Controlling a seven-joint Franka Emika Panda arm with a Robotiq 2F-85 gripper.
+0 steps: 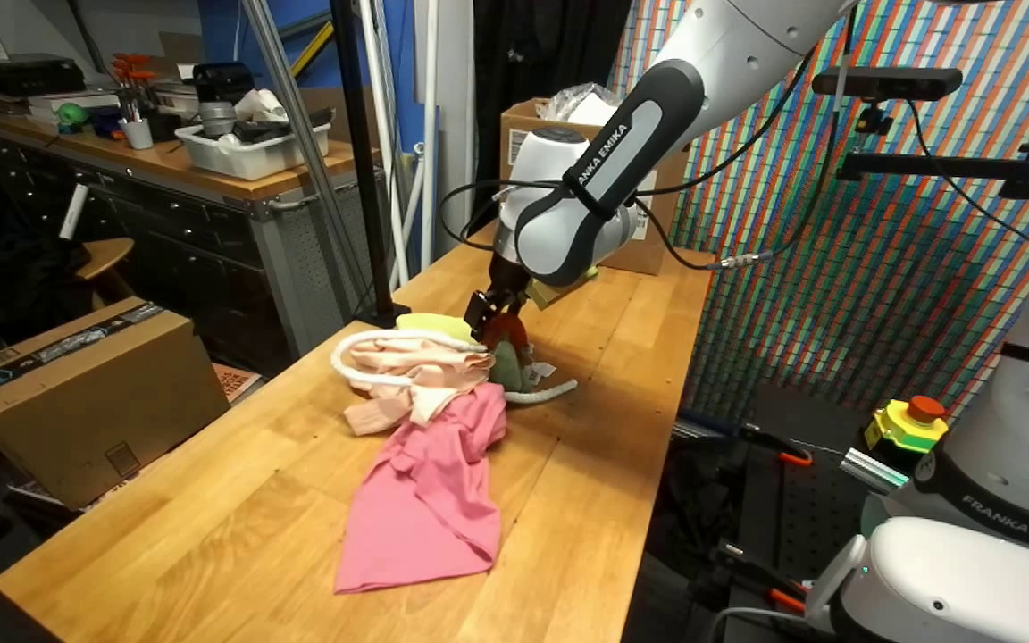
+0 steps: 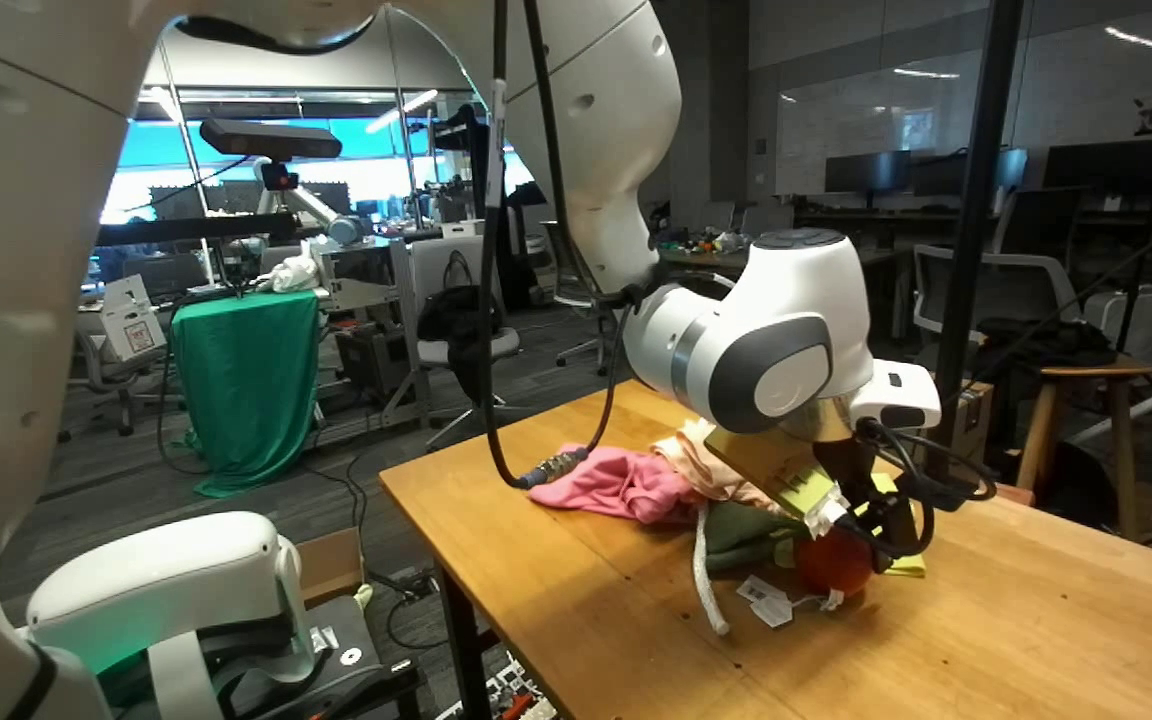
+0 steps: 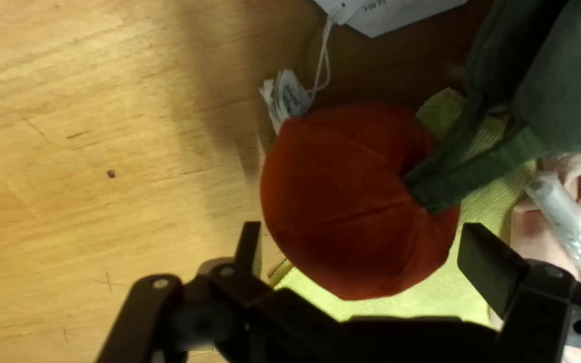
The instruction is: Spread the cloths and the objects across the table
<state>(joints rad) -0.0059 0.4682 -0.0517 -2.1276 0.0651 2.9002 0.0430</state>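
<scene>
Fingers [image 3: 489, 269] apart astride red plush [image 3: 353, 206]

The white arm [image 2: 16, 260] arches high in an exterior view and bends down to a forearm [image 1: 631, 134], which slants, in dark and pale patches, toward the rounded wrist [image 2: 816, 285]. Below it hangs the claw [image 3: 361, 234], dark under the pale casing and pointing mostly downward in both exterior views. Its jaws stand wide, and in the wrist view the two black fingers [image 3: 487, 262] face each other, well apart
</scene>
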